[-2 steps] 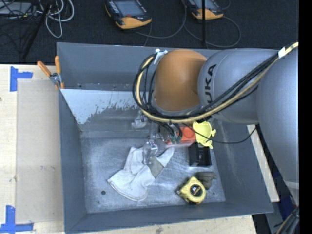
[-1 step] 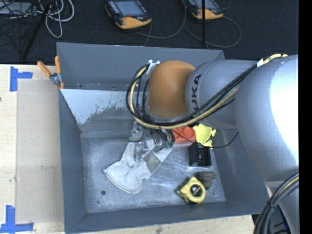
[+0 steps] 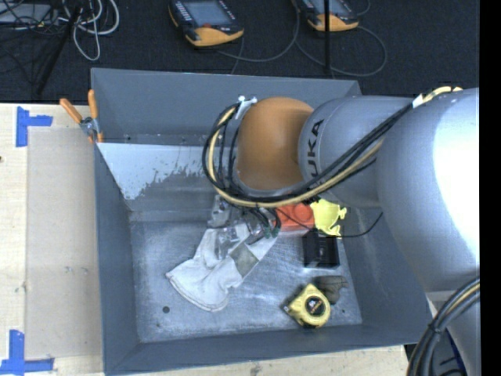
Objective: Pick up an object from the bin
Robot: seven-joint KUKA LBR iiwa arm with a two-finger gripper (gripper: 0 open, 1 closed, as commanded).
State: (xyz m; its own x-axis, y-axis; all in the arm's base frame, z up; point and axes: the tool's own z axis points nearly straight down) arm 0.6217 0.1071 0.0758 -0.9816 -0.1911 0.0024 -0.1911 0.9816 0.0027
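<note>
**Item under the tool:** a white cloth [image 3: 205, 279], crumpled, lies on the floor of the bin [image 3: 149, 225]. It is roughly midway between the left and right walls and nearer the near edge than the far wall. Its far end runs up beneath the gripper [image 3: 235, 243], which sits low over that end, at or very close to the fabric. Contact cannot be confirmed.

**Jaw state:** cannot be told. The orange cover [image 3: 270, 143] on the wrist and the cable loops around it mask most of the tool. No part of the cloth is seen raised off the floor.

**Other contents**, all toward the bin's right wall:
- A red-orange item [image 3: 296, 216] and a yellow item [image 3: 329, 216] lie just beside each other under the arm.
- A black box-shaped item [image 3: 319, 249] lies just nearer the near edge than those two.
- A yellow tape measure [image 3: 311, 305] lies toward the near right corner.
- A dark grey lump [image 3: 333, 287] lies touching it or just beside it.

The cloth lies apart from all of these.

**Assessment:** the step in hand appears to be the approach to, or grasp of, the cloth's far end. The lift is not yet done.

**Next move:** it calls for a firm closure on a bunched fold rather than a single layer. A straight rise should follow, high enough for the trailing end to clear the floor and walls.

**Risk:** the fabric is limp, so a thin pinch may slip out, and the hanging end may drag.
</note>
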